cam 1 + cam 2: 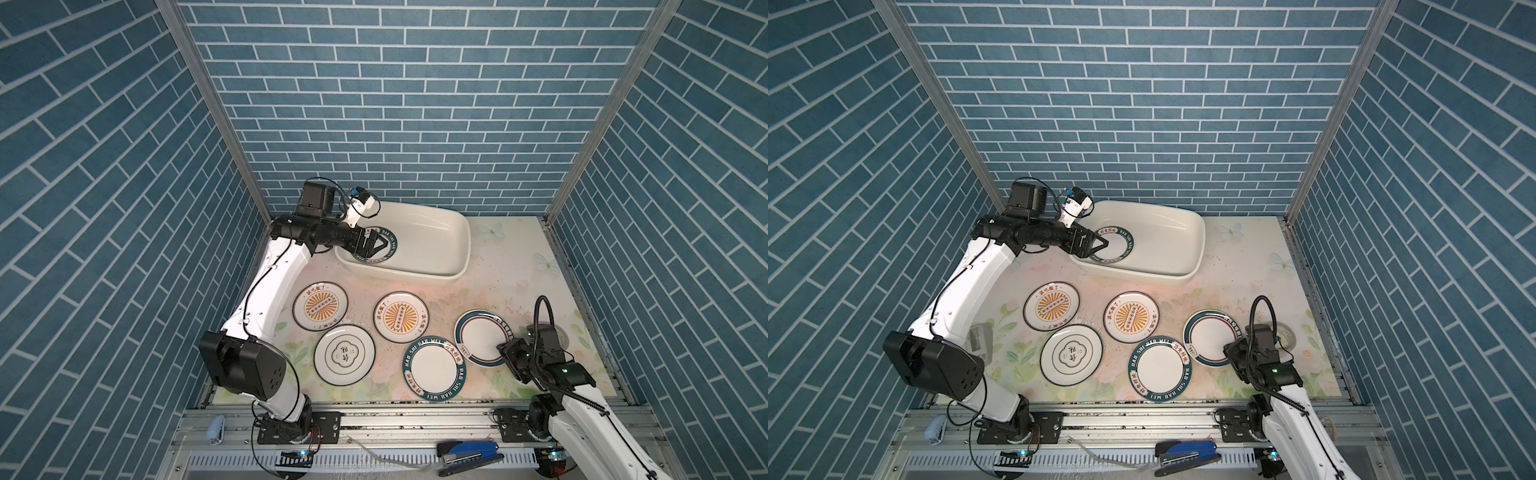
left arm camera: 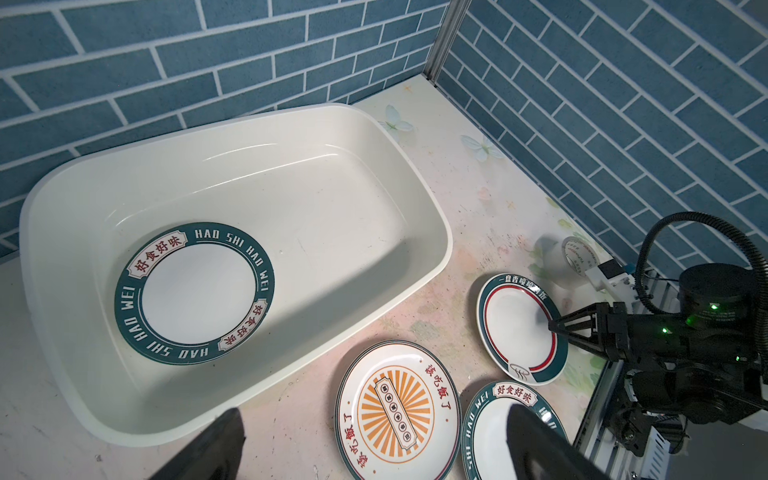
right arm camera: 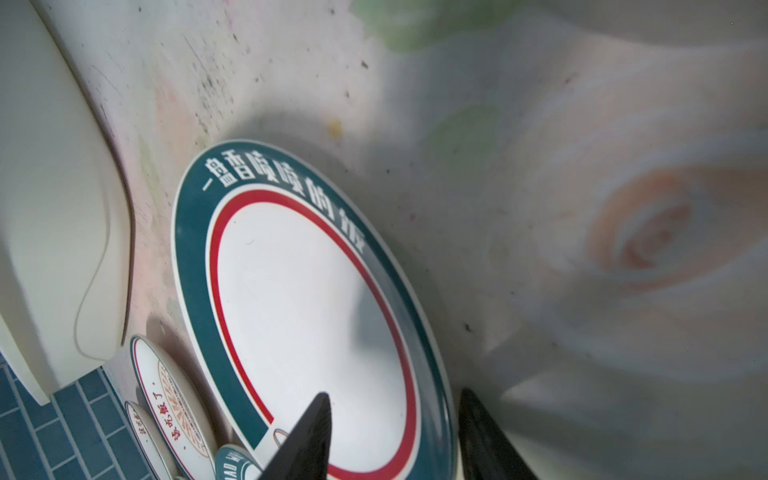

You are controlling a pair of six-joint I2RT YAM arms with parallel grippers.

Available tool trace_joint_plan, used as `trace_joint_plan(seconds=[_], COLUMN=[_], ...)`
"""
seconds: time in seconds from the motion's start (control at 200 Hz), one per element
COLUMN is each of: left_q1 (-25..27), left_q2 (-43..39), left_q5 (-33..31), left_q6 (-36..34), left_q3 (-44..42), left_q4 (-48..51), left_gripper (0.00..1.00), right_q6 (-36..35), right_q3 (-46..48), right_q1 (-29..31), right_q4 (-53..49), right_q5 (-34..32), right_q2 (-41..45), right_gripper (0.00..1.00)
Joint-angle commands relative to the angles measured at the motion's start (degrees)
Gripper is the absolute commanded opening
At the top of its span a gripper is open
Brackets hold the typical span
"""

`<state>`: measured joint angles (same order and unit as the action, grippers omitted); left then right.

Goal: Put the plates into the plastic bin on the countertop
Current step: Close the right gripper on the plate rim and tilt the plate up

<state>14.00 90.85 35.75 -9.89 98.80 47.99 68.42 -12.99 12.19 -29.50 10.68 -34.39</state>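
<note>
Right claw (image 1: 501, 345) astride red-ringed plate (image 1: 478, 336) rim; tape roll (image 2: 577, 257) beside.

Both top views look down from high on the whole countertop (image 1: 498, 286); both wrist views share the red-ringed plate (image 2: 515, 328).

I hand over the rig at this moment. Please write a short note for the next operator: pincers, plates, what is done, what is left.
Left pincer: open, empty, above the bin.
Right pincer: astride the red-ring plate's rim; grip uncertain.
Done: one lettered plate lies in the bin.
Left: five on the countertop: red-ring plate, left sunburst plate, middle sunburst plate, clover plate, front lettered plate.
</note>
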Motion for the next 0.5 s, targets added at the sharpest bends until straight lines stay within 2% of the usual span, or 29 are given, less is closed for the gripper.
trace_joint_plan(seconds=[0.0, 0.305, 0.495], left_q1=[0.66, 0.94, 0.94], left_q2=[-0.65, -1.9, -1.82], left_q5=[-0.4, -1.2, -1.82], left_q6=[-0.18, -0.4, -1.19], left_q3=[-0.23, -1.64, -2.1], left_q4=[0.63, 0.05, 0.18], left_gripper=[1.0, 1.0, 1.0], right_q6=[-1.16, 1.88, 2.81], right_q3=[1.8, 5.97, 7.72], right_q1=[-0.1, -0.12, -0.13], right_q4=[-1.38, 6.46, 10.86], right_q5=[1.98, 1.37, 0.23], right_q2=[0.9, 1.11, 0.82], right_gripper=[0.46, 0.33, 0.32])
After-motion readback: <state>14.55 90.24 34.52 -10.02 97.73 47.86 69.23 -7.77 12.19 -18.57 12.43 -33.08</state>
